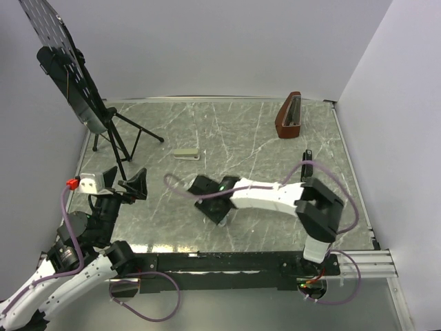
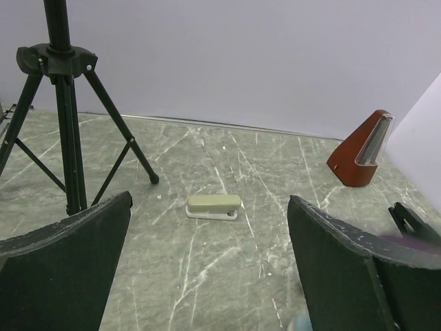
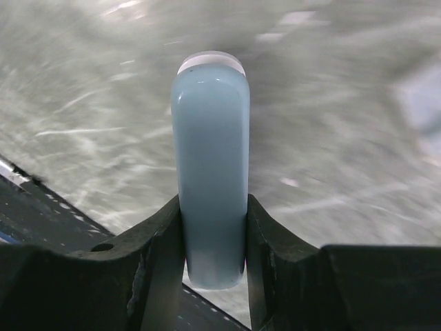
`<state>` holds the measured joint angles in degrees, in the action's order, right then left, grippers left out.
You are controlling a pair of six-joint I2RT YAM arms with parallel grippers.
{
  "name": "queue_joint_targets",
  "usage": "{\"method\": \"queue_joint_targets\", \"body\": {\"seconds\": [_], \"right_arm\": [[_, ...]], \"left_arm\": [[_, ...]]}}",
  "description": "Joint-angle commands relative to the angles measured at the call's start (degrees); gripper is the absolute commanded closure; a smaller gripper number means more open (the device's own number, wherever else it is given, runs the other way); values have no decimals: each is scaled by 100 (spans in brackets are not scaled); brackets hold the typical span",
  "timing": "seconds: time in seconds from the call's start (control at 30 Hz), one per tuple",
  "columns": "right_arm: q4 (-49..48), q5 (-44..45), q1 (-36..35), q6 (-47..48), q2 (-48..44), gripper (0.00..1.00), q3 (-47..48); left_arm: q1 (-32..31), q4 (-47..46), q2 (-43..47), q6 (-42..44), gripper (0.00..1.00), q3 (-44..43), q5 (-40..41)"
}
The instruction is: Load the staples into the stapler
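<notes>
Robot lab: white walls (image 1: 227,41) enclose a marbled tabletop (image 1: 241,134).

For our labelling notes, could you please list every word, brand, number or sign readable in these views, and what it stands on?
None can be read. The pale stapler, the brown metronome, the black stand and the pale blue object in the right gripper show no legible text; the metronome's face is too small to read.

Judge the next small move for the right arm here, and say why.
Probably a short lift with the grip kept. The right gripper pinches a pale blue object from both sides, and that object is not the black stapler, which sits near the table's right edge, so it likely needs carrying aside first. The left gripper hangs open.
</notes>
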<state>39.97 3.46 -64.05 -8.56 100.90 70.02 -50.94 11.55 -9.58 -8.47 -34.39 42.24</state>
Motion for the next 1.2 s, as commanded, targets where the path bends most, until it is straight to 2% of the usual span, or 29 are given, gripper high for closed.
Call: {"method": "queue_joint_targets", "body": {"seconds": [0.0, 0.13, 0.33, 0.5, 0.77, 0.87, 0.97, 1.17], "right_arm": [[388, 207, 1109, -163, -975, 85, -93], [723, 436, 2473, -348, -1283, 84, -155], [592, 217, 4275, -462, -1117, 82, -129], [512, -4, 5042, -489, -530, 80, -41], [214, -162, 5746, -375, -9, 77, -164], [126, -206, 5825, -392, 8, 68, -173], [64, -311, 5825, -419, -140, 46, -217], [-68, -268, 5825, -568, -1017, 20, -480]], "left_arm": [[58, -136, -70, -41, 1, 3, -93], [145, -153, -123, -85, 1, -15, -233], [400, -250, -149, -444, 1, -15, -479], [936, -259, -307, -726, 1, -15, -813], [2140, -381, -562, -1192, 1, -15, -2105], [2544, -452, -536, -1315, 0, 46, -2447], [2861, -513, -509, -1377, 1, 73, -2685], [2993, -435, -483, -1394, 1, 38, -2730]]}}
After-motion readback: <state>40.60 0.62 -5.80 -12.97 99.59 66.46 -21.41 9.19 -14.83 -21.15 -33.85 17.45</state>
